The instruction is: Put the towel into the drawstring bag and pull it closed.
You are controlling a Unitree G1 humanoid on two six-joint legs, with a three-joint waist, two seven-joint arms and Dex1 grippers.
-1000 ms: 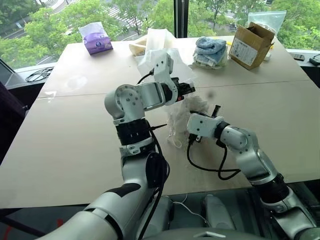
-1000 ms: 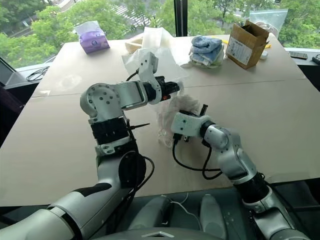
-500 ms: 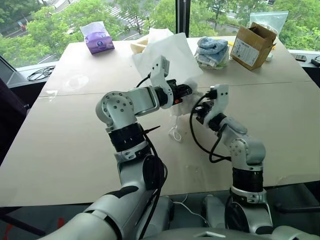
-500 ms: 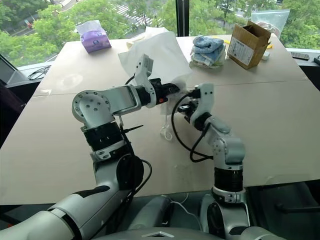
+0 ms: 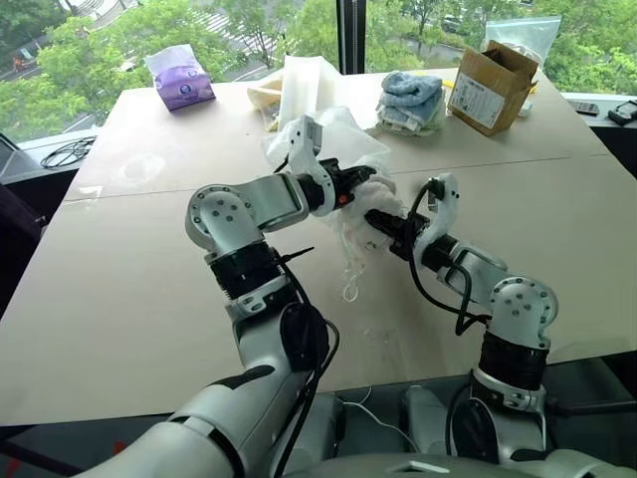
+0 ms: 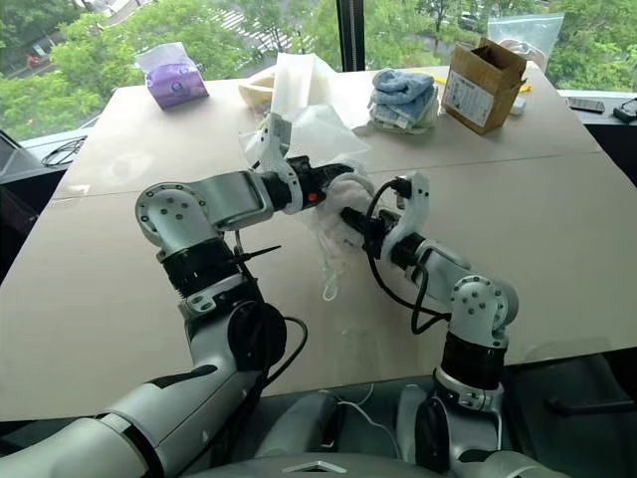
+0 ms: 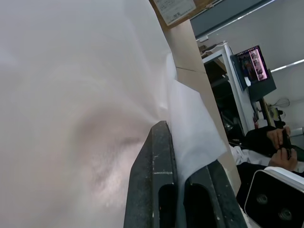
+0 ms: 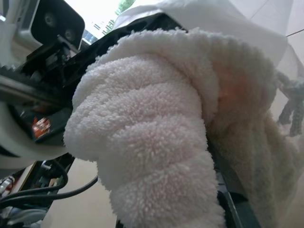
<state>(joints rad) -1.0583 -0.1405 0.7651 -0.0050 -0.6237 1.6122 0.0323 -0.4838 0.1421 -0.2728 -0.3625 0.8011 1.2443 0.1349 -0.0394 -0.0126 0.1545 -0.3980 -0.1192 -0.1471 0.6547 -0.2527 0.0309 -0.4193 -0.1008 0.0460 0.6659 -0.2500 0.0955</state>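
A purple tissue pack [image 5: 180, 78] lies at the far left corner of the tabletop [image 5: 119, 289]. To its right, near the far edge, a larger cream sheet of fabric [image 5: 302, 85] stands bunched up.

In the middle of the tabletop, the left end effector [image 5: 366, 182] is held above the surface and is clamped shut on the upper edge of the drawstring bag [image 5: 350, 224]. In the left wrist view its two black fingers [image 7: 156, 185] are pressed together with the thin white fabric of the bag pinched between them. The bag hangs down from that grip, semi-sheer and crumpled, and one white cord loop [image 5: 349, 291] dangles at its lower end just above the tabletop.

Just to the right, the right end effector [image 5: 379, 223] reaches in from the right and meets the bag just below the left end effector. Its fingers are closed on the towel [image 8: 156, 137], which in the right wrist view is a thick, fluffy off-white roll bulging out around the fingers, with the bag's thin fabric draped over and behind it. From the head views the towel is a cream bulge at the bag's mouth [image 5: 370, 189]; how far inside the bag it sits cannot be told.

Farther right along the far edge lie a blue-and-white stack of towels [image 5: 409, 100] and then an open cardboard box [image 5: 491, 88] with a clear plastic bag [image 5: 523, 35] behind it.
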